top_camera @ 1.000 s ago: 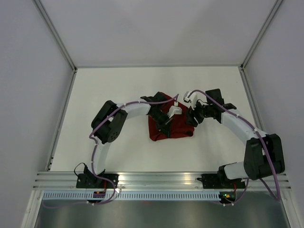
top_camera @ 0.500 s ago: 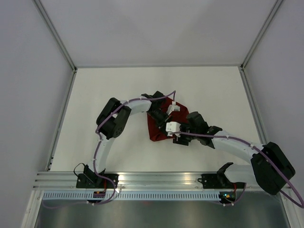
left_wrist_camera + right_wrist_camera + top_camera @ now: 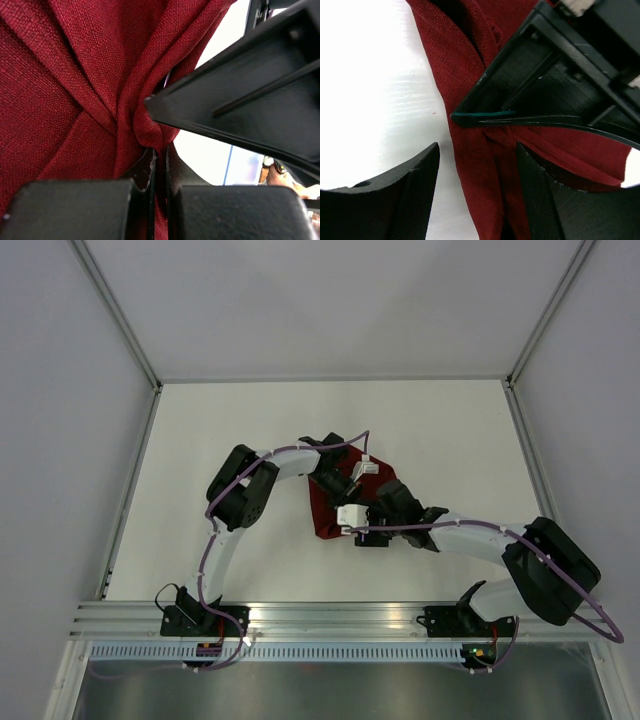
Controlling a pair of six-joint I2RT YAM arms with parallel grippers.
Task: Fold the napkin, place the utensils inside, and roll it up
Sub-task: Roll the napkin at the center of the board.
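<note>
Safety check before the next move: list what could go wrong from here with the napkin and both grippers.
1. The left gripper is shut on a bunched fold of the napkin; a pull could drag the whole cloth and undo the fold.
2. The right gripper stands open over the napkin's edge, right beside the left one; closing there could knock the two together or grab extra layers.

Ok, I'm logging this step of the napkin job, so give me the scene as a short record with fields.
napkin: dark red cloth, bunched in folds on the white table
left gripper: shut, pinching a napkin fold
right gripper: open, straddling the napkin's edge, close to the left gripper
fork: not in view
</note>
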